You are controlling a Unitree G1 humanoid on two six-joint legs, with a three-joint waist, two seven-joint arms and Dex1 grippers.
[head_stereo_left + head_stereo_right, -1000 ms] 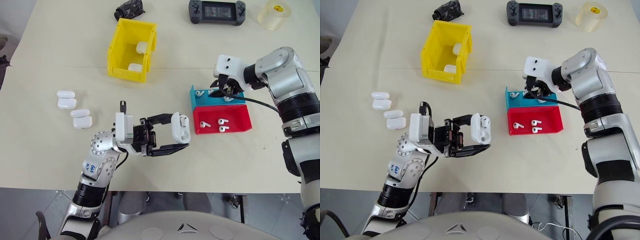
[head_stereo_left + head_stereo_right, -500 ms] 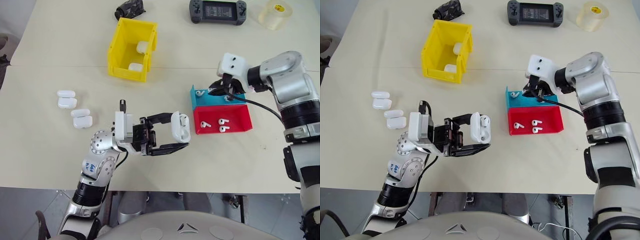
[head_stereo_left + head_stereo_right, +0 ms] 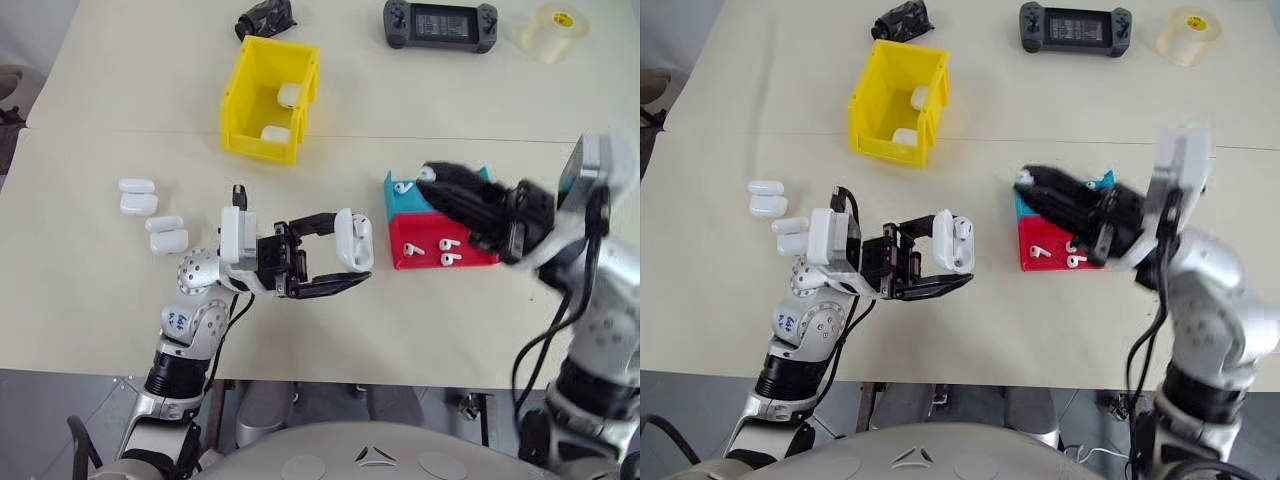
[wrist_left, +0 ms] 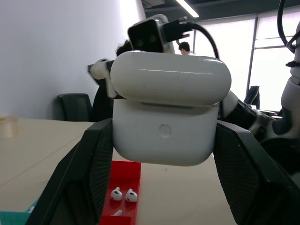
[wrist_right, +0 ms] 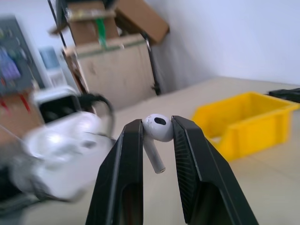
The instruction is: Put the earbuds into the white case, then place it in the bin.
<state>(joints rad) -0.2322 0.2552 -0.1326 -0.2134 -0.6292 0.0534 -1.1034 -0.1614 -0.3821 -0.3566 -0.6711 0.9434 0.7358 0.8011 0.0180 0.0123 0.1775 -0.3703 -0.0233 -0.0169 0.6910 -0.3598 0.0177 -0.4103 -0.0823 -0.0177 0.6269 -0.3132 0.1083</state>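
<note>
Your left gripper (image 3: 345, 258) grips the white case (image 3: 353, 240) above the table (image 3: 100, 300), lid ajar | your right gripper (image 5: 157, 136) pinches one earbud (image 5: 156, 132) | more earbuds (image 3: 443, 252) lie in the red tray (image 3: 420, 255) | the bin (image 3: 262, 100) holds two cases.

The right gripper (image 3: 432, 178) is motion-blurred above the blue tray (image 3: 392, 195), hiding most of it.

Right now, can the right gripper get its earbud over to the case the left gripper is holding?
Probably yes: the right gripper pinches an earbud, with open space between it and the white case in the left gripper.
</note>
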